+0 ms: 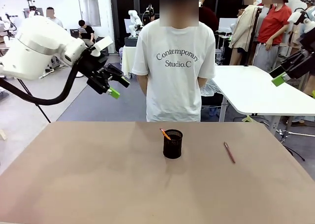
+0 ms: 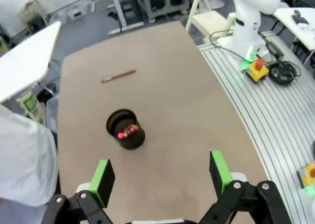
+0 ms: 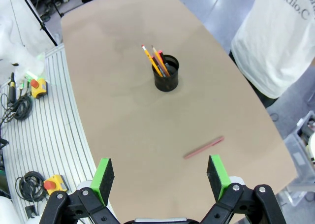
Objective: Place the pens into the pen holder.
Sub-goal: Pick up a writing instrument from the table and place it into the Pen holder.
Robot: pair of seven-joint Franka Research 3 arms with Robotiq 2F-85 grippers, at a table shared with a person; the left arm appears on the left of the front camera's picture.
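Left gripper (image 2: pixel 161 177) and right gripper (image 3: pixel 161 177) we record as open; black mesh pen holder (image 3: pixel 166 76) upright, yellow-orange pencil (image 3: pixel 150 59) leaning inside; maroon pen (image 3: pixel 204 147) flat on surface (image 3: pixel 123 120).

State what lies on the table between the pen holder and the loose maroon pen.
Nothing; bare table top separates pen holder and maroon pen, clearest in the front view.

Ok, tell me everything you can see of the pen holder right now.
The pen holder is a small black cylindrical cup, mesh-looking, standing upright near the middle of the tan table, mouth open upward. Inside, yellow-orange pens lean against its rim, their ends poking above it. Nothing else touches it; a maroon pen lies apart on the table, toward the robot's right.
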